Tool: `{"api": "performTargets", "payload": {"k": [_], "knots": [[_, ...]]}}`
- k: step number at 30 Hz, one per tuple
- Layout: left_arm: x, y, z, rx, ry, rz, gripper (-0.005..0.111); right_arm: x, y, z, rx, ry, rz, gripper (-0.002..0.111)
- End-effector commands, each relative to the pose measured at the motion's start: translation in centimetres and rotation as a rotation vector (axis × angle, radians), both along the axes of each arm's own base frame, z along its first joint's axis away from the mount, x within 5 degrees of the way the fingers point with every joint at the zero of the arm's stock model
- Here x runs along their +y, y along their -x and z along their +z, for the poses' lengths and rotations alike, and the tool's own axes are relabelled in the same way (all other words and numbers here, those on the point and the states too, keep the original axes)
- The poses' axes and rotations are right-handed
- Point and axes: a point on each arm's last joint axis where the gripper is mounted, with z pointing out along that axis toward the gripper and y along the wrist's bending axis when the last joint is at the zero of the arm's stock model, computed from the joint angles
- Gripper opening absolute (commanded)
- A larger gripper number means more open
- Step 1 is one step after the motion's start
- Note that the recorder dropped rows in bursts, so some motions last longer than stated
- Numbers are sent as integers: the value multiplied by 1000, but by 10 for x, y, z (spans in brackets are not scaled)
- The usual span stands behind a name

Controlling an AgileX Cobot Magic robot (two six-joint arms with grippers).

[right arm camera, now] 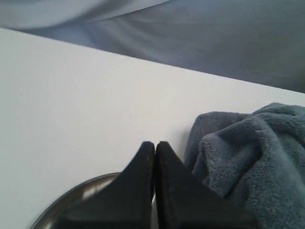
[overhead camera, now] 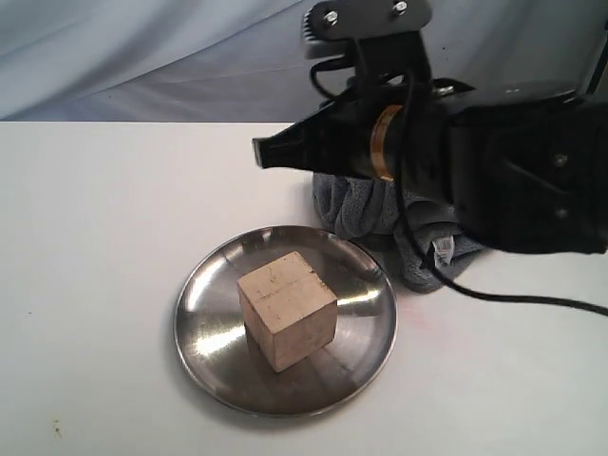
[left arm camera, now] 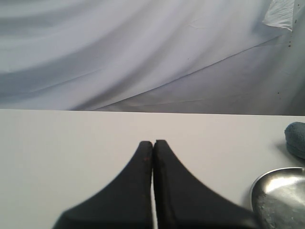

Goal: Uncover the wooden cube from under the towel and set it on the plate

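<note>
Sitting flat in the exterior view, the wooden cube [overhead camera: 287, 309] rests mid-plate [overhead camera: 214, 290], so placement looks done. The towel [overhead camera: 366, 204] lies bunched just behind the plate on the worktop [overhead camera: 95, 218], likely set aside to bare the cube. The right jaws hover over the towel, pressed together, holding nothing. Left wrist view: left jaws closed tight and empty over bare worktop, with the plate rim [left arm camera: 279, 183] and towel edge [left arm camera: 296, 137] nearby. Right wrist view: jaws closed, empty, with the towel [right arm camera: 248, 157] just beside them and the plate rim [right arm camera: 76, 195] near.
</note>
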Motion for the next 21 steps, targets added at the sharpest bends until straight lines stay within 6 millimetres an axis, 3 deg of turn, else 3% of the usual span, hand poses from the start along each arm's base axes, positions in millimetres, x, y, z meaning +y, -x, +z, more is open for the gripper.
{"api": "performTargets", "payload": {"k": [1, 4, 7, 10, 14, 17, 21], "knots": [[0, 0, -1, -1, 0, -1, 1, -20, -13, 12, -23, -52, 17, 0], [0, 0, -1, -1, 2, 0, 1, -29, -18, 24, -52, -107, 190, 0], [0, 0, -1, -1, 2, 0, 1, -50, -28, 30, -74, -117, 144, 0], [0, 0, -1, -1, 2, 0, 1, -87, -42, 36, -147, 33, 82, 0], [0, 0, -1, -1, 0, -1, 1, -138, -48, 57, -229, 60, -48, 0], [0, 0, -1, -1, 2, 0, 1, -174, -32, 83, -335, 151, -124, 0], [0, 0, -1, -1, 2, 0, 1, -205, 12, 112, -478, 107, -241, 0]]}}
